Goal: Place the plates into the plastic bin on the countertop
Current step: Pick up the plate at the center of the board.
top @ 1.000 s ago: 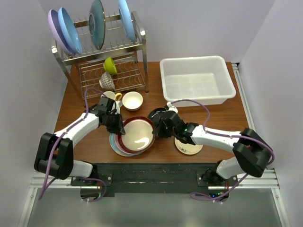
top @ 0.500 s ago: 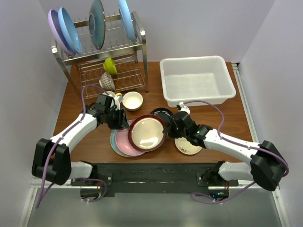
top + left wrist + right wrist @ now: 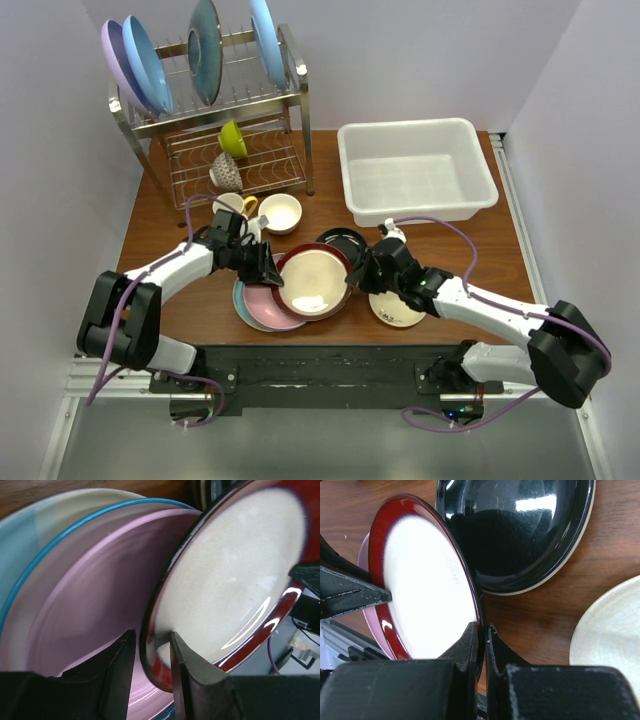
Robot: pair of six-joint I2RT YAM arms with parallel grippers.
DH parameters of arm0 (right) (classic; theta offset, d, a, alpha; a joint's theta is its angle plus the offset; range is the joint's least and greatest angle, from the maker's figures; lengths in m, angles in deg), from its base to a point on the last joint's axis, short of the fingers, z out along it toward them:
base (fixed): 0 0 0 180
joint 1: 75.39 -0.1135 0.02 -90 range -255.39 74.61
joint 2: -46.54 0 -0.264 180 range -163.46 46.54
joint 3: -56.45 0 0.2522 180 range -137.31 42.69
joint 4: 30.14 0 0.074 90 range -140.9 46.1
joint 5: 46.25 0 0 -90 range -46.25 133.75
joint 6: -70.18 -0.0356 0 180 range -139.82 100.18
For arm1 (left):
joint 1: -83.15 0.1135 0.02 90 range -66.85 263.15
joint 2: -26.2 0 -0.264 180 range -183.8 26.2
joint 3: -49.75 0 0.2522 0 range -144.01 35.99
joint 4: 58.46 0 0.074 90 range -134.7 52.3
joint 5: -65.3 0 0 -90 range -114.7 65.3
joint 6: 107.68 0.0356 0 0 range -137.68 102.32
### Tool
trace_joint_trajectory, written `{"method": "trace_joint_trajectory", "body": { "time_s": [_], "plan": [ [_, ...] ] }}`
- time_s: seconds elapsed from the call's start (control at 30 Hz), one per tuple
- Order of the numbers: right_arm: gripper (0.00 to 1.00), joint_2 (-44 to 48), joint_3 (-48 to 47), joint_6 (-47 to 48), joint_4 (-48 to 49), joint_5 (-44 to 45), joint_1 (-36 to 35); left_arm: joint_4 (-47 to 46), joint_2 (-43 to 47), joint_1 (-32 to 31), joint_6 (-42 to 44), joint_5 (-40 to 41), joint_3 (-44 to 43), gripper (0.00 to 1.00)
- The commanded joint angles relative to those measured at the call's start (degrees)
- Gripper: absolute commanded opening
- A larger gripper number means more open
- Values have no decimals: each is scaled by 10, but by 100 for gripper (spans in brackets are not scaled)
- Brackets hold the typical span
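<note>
Seeing my L gripper (image 3: 268, 272) closing on maroon-rimmed plate (image 3: 313, 281) at 9 o'clock, R gripper (image 3: 352, 281) clamping at 3; pink plate (image 3: 262, 305) half hidden.

From the top we get only a crescent of the pink plate (image 3: 258, 308) left of the maroon-rimmed plate (image 3: 313, 282); of the teal-and-cream plate under the pink one, only an edge shows. The right arm (image 3: 488, 308) covers the far side of the small cream plate (image 3: 396, 315) to its right and the near part of the black plate (image 3: 340, 240) behind it. Left wrist: the maroon-rimmed plate runs off the top and right edges, and we see its near rim blurred between the left fingers (image 3: 119, 670); the teal-and-cream plate (image 3: 25, 540) is cut by the left edge. Right wrist: black plate clipped at the top, small cream plate at the right edge; the right fingers (image 3: 465, 647) hide the rim they straddle.
</note>
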Motion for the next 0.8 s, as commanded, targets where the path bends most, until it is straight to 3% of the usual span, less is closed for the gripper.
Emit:
{"method": "trace_joint_trajectory", "body": {
  "time_s": [0.0,0.1,0.2,0.23,0.27,0.43,0.53,0.63,0.77],
  "plan": [
    [0,-11,12,0,38,-17,1,-83,3,-3,-27,-81,20,37],
    [0,-12,15,0,48,-24,2,-105,3,-4,-29,-106,30,33],
    [0,-8,18,1,62,-31,3,-121,7,-4,-31,-122,37,16],
    [0,-7,18,2,63,-32,4,-122,11,-4,-30,-122,37,2],
    [0,-5,19,2,63,-32,5,-121,15,-3,-30,-121,37,0],
    [5,17,31,-1,66,-33,8,-121,52,-3,-35,-125,30,0],
    [26,28,41,-3,72,-33,9,-120,76,-3,-40,-125,23,0],
    [38,37,50,-5,78,-35,11,-128,96,-3,-53,-128,19,0],
    [44,43,69,-15,96,-40,16,-154,113,-3,-75,-143,19,0]
  ]
}}
